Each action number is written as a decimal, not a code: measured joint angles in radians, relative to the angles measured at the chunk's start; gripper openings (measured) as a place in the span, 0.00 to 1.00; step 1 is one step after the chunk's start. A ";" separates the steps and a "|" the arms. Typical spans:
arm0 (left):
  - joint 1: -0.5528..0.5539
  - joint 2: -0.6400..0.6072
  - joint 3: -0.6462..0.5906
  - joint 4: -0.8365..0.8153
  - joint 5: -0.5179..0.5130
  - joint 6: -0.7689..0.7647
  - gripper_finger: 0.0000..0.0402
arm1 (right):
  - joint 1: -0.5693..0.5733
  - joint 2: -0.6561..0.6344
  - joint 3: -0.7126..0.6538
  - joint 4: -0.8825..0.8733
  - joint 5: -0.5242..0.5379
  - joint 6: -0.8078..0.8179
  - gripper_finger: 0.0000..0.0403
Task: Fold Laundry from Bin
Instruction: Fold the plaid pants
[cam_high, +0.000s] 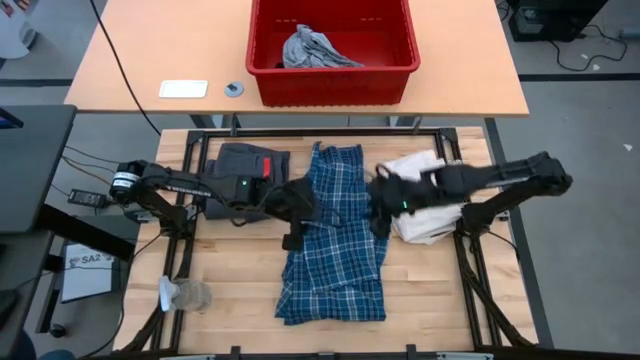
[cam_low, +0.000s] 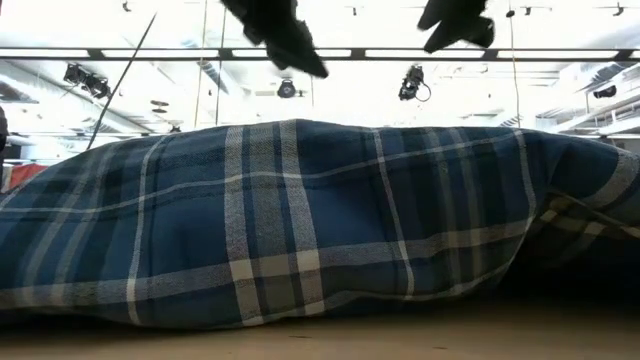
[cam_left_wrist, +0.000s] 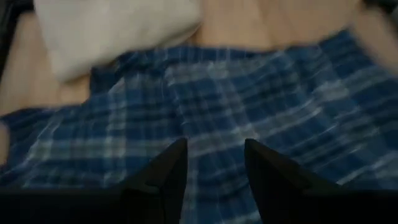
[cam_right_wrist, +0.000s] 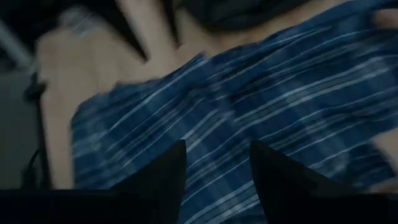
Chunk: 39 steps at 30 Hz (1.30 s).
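Note:
A blue-and-white plaid garment (cam_high: 335, 235) lies spread on the wooden table, running from the far side to the near side; it fills the low view (cam_low: 300, 220). My left gripper (cam_high: 295, 225) hangs open over its left edge, with the plaid cloth (cam_left_wrist: 249, 99) beyond its fingers. My right gripper (cam_high: 378, 215) hangs open over its right edge, above the cloth (cam_right_wrist: 261, 93). Neither touches the cloth. A folded dark grey piece (cam_high: 245, 165) lies at the far left. The red bin (cam_high: 330, 85) stands on the table behind, with a light grey piece (cam_high: 315, 50) inside.
A white fabric bundle (cam_high: 420, 205) lies to the right of the plaid garment, under my right arm, and shows in the left wrist view (cam_left_wrist: 118, 31). A small grey-and-clear object (cam_high: 185, 293) sits near the table's near left corner. A white card (cam_high: 183, 89) lies beside the bin.

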 joint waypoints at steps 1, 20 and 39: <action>-0.008 0.000 0.000 0.022 0.017 -0.011 0.41 | 0.039 0.004 -0.003 0.001 0.012 0.007 0.45; -0.431 0.251 0.000 0.185 -0.035 -0.126 0.41 | 0.437 0.462 -0.002 0.105 0.094 -0.122 0.43; -0.378 0.336 0.001 0.106 -0.112 -0.179 0.38 | 0.473 0.556 -0.001 0.128 0.205 -0.069 0.42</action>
